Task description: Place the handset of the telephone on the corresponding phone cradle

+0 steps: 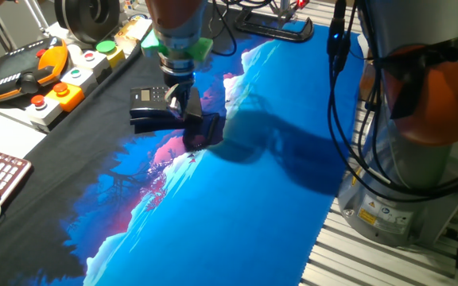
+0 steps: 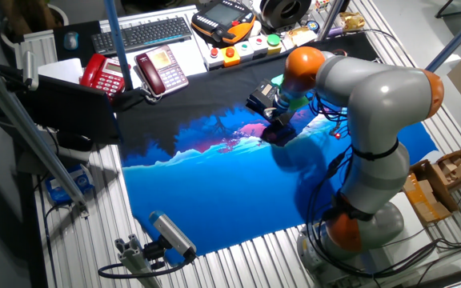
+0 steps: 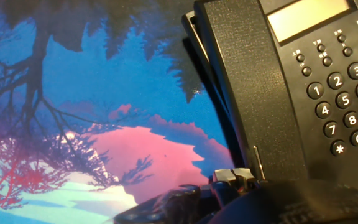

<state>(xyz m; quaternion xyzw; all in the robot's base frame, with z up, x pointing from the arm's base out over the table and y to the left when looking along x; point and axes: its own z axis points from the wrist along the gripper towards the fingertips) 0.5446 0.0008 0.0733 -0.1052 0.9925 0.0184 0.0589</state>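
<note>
Hand view, telephone [image 3: 303,81] upper right, handset [image 3: 260,205] under the jaws, jaw state unclear

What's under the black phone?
The phone sits on a cloth printed with blue sky, dark trees and pink cloud. The picture carries on beneath it, but the phone covers that part, so it cannot be seen.

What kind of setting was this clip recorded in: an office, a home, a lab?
Most likely a robotics lab or workshop. The table is built of slotted aluminium profile, an orange-and-black teach pendant lies beside a box of push-buttons, and loose cables hang by the arm's base.
</note>
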